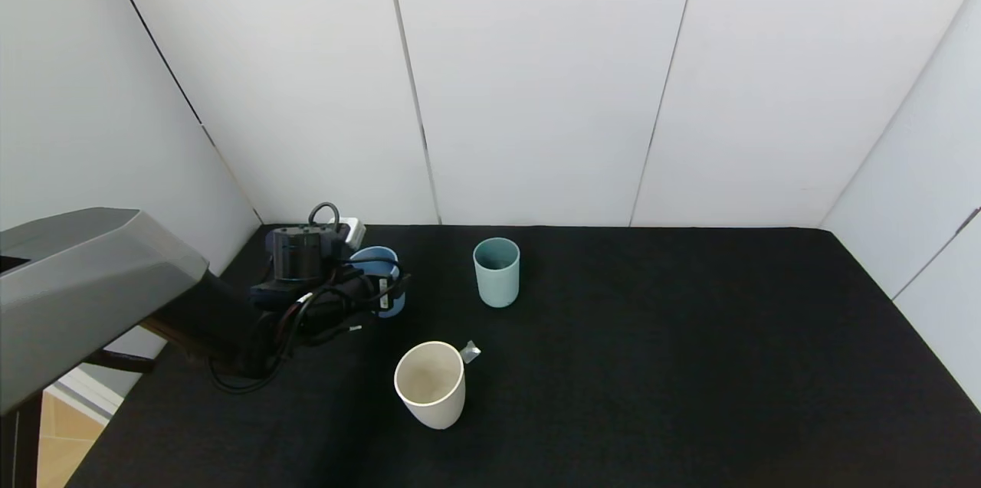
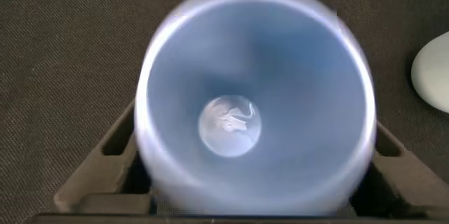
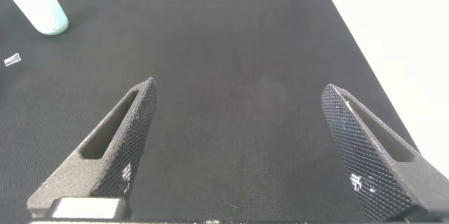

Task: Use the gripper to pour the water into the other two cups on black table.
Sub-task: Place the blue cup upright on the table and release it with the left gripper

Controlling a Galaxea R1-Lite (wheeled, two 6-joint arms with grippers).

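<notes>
Head view: left gripper (image 1: 375, 285) opening around light blue tumbler (image 1: 381, 273), far left of black table (image 1: 690, 365), upright, presumably to keep the water (image 2: 230, 126) in. Cream-white tumbler (image 1: 431, 384) near centre, teal-green tumbler (image 1: 497, 271) farther, both upright for filling. Right gripper (image 3: 242, 147) open, idle over bare cloth, right side.

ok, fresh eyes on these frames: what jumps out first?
The left pincer, at the table's far left, is opening around the light blue cup, whose mouth fills the left wrist view. On the black table stand the teal cup, upright toward the back, and the cream cup nearer the front, with a small scrap beside its rim. The right pincer hangs open over bare cloth, off to the right.
</notes>
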